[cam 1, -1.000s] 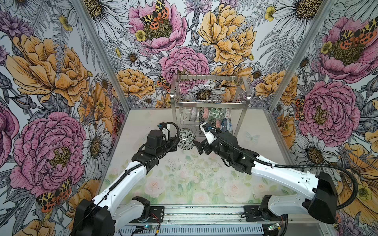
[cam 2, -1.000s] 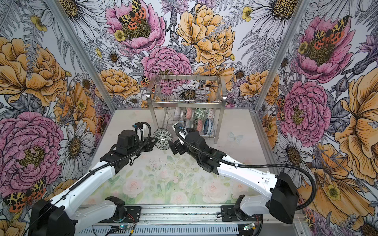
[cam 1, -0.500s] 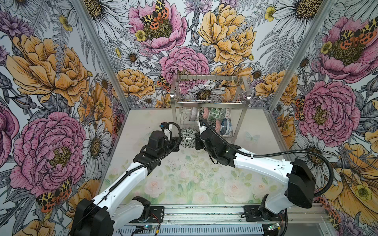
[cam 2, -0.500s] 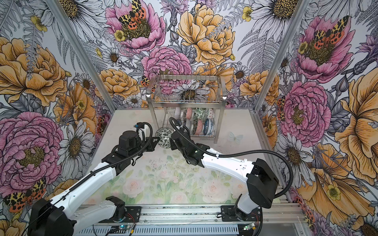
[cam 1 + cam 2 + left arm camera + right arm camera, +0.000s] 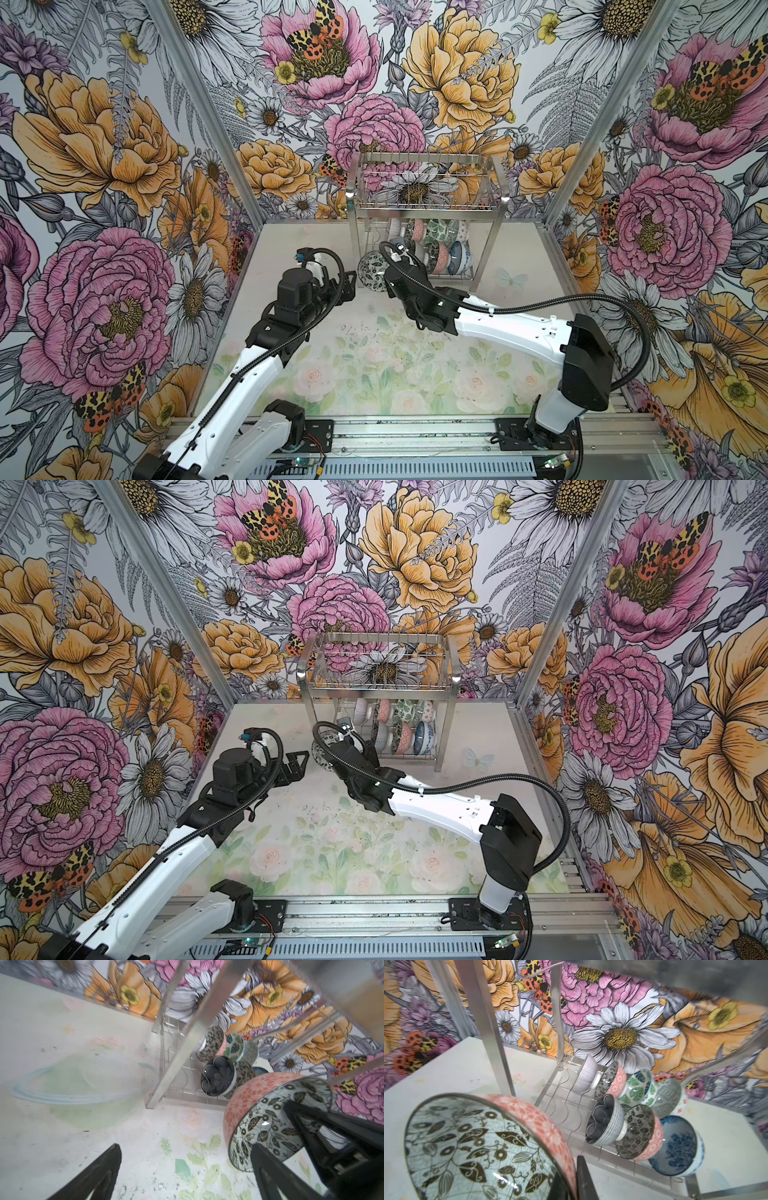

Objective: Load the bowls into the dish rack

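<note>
A bowl [image 5: 372, 272] with a black-and-white leaf inside and a pink outside hangs tilted on its side just left of the dish rack [image 5: 424, 206]. My right gripper [image 5: 571, 1185] is shut on its rim [image 5: 477, 1136], one finger inside and one on the pink wall. Beside the bowl [image 5: 268, 1118], my left gripper [image 5: 185, 1169] stands open and holds nothing; in a top view it [image 5: 347, 286] is just left of the bowl. Several bowls [image 5: 633, 1118] stand on edge in two rows in the rack's lower tier [image 5: 399, 725].
The steel rack's front left post [image 5: 494, 1043] rises close behind the held bowl. Its upper basket [image 5: 376, 663] holds nothing. Free wavy wire slots [image 5: 564, 1093] lie left of the racked bowls. Flowered walls enclose the table [image 5: 374, 365] on three sides.
The bowl has passed from my left gripper to my right. The right gripper reached in and shut on the rim, then the left gripper opened and let go.
</note>
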Controlling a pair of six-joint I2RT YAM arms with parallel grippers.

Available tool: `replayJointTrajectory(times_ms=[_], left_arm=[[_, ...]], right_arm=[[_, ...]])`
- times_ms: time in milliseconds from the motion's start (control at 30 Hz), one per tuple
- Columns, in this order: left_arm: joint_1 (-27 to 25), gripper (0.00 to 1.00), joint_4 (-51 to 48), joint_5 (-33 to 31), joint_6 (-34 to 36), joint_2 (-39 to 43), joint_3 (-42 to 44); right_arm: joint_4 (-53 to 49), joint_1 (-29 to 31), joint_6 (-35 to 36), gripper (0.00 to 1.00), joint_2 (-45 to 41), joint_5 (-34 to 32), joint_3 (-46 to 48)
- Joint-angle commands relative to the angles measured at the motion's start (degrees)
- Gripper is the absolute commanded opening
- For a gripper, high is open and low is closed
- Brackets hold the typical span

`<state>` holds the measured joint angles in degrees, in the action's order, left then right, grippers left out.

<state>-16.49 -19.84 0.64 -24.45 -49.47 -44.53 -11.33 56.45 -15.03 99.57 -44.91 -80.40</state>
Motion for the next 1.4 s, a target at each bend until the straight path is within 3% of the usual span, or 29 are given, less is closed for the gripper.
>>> replayJointTrajectory(times_ms=[0,233,633,1200,1367], left_arm=[[2.8,0.99,-5.6,-4.1,1.5,1.9,-0.6],[5.0,0.99,-5.2,-2.0,0.3,3.2,2.5],[5.3,0.99,-3.4,-0.4,0.5,1.1,3.3],[5.2,0.99,-3.3,-0.5,0.6,1.3,3.8],[5.2,0.99,-3.2,-0.2,0.6,1.2,3.8]], right_arm=[[1.0,-0.1,8.0,0.0,6.1,-15.6,-4.9],[3.8,-2.2,15.8,0.0,15.4,-23.2,-11.1],[18.2,-6.5,30.8,0.0,25.7,-26.7,-17.0],[20.0,-8.9,31.0,0.0,35.2,-27.0,-24.7],[23.1,-9.1,34.0,0.0,38.5,-27.8,-27.6]])
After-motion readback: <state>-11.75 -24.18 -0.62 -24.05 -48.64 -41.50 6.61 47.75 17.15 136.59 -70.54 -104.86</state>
